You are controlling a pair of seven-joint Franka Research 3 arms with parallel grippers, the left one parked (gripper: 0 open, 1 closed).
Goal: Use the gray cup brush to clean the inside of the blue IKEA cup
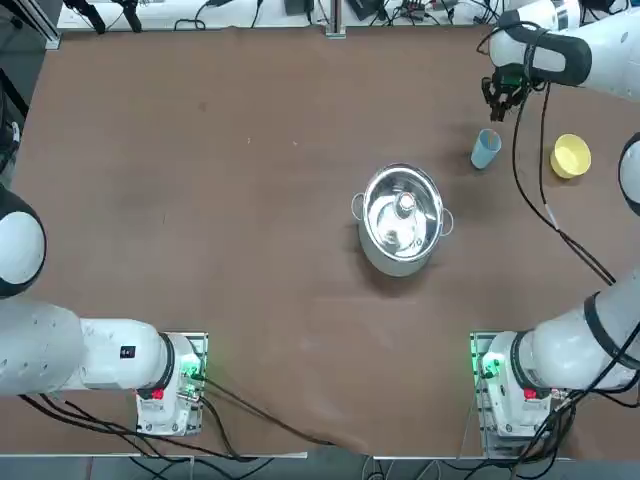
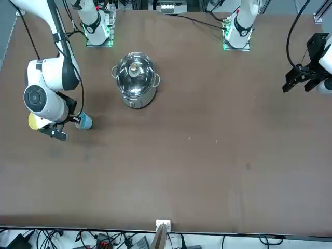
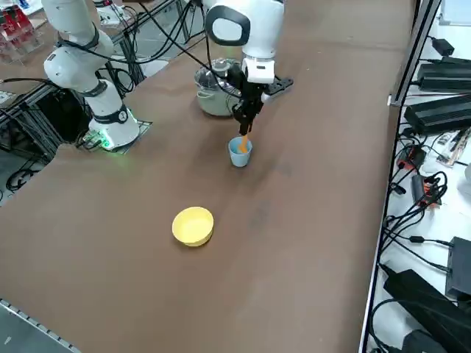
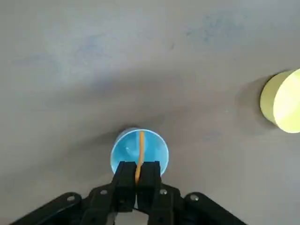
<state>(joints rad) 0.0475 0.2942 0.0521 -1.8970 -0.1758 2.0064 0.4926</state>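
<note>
**A:** What does the overhead show?

**B:** From above I see the right gripper (image 1: pixel 503 98) at the far right of the table, just beyond the blue IKEA cup (image 1: pixel 485 149); the gray cup brush is hidden from me here, lost under the dark fingers. The yellow bowl (image 1: pixel 570 156) sits just right of the cup; the steel pot (image 1: pixel 402 219) is nearer the middle, well apart from both.

**A:** And from across the table?

**B:** The arm's white joint covers most of the bowl (image 2: pixel 32 121); only a sliver shows; the cup (image 2: pixel 84 121) peeks out beside the gripper (image 2: pixel 58 134), and I cannot make out the brush.

**A:** The raised side camera?

**B:** Clearer; the gripper (image 3: pixel 243 129) hangs directly over the cup (image 3: pixel 240 152), and the brush (image 3: pixel 243 142) shows as a thin orange stick, long axis near upright, lower end pointing down into the cup's mouth; its tip is hidden inside.

**A:** The wrist?

**B:** The fingers (image 4: pixel 124 180) are pinched narrow on the brush (image 4: pixel 140 152); the stick runs straight from between them into the cup (image 4: pixel 154 150), which stands upright with its rim open toward me; the bowl (image 4: pixel 282 100) is cut off at the edge.
</note>
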